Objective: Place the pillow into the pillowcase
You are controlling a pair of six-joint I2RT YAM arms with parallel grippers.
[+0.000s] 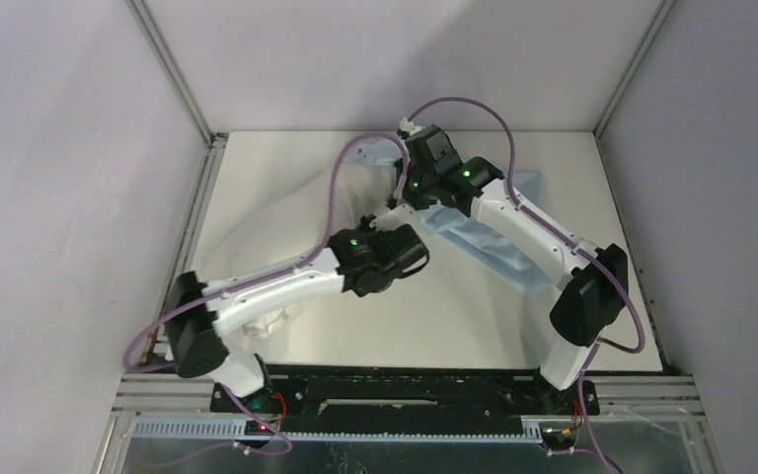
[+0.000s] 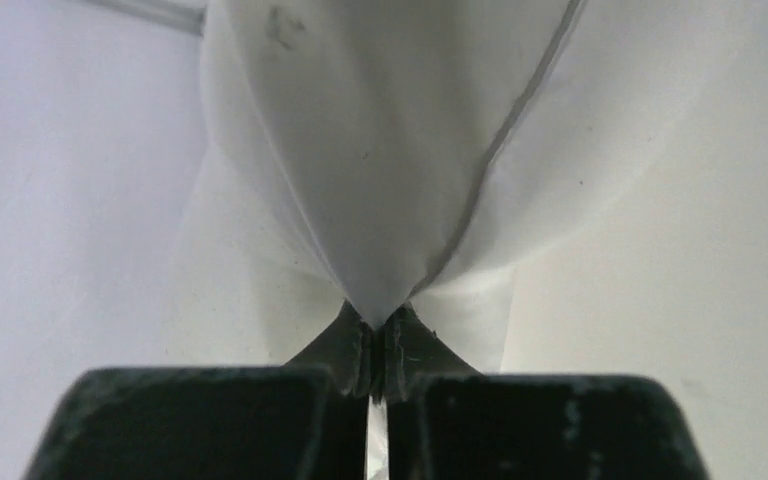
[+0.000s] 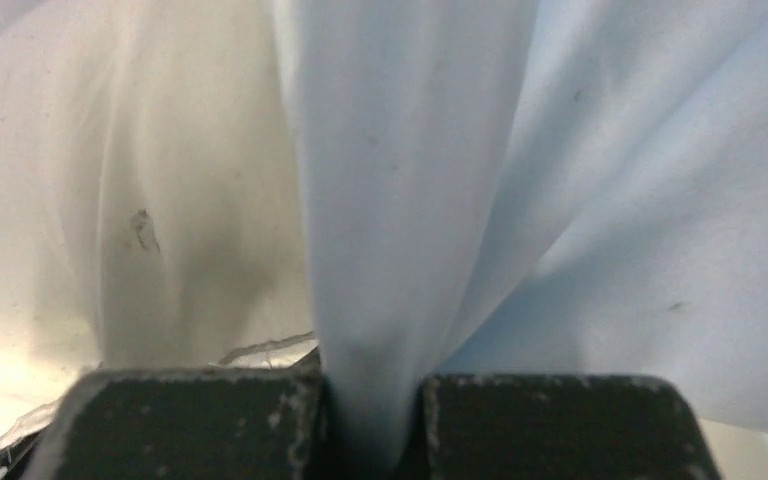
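Observation:
The white pillow (image 1: 286,217) lies on the left half of the table, partly under my left arm. My left gripper (image 1: 383,232) is shut on a pointed corner of the pillow (image 2: 380,150), whose seam runs up from the jaws (image 2: 378,335). The light blue pillowcase (image 1: 484,247) lies crumpled at the right middle. My right gripper (image 1: 405,200) is just behind the left one. It is shut on a gathered fold of the pillowcase (image 3: 410,200) between its jaws (image 3: 372,400). The pillow (image 3: 160,200) hangs right beside that fold.
The white table (image 1: 424,316) is boxed in by pale walls and metal frame posts (image 1: 173,69) at the back corners. Purple cables (image 1: 474,104) arc over both wrists. A bunch of white fabric (image 1: 266,321) lies next to the left arm's base.

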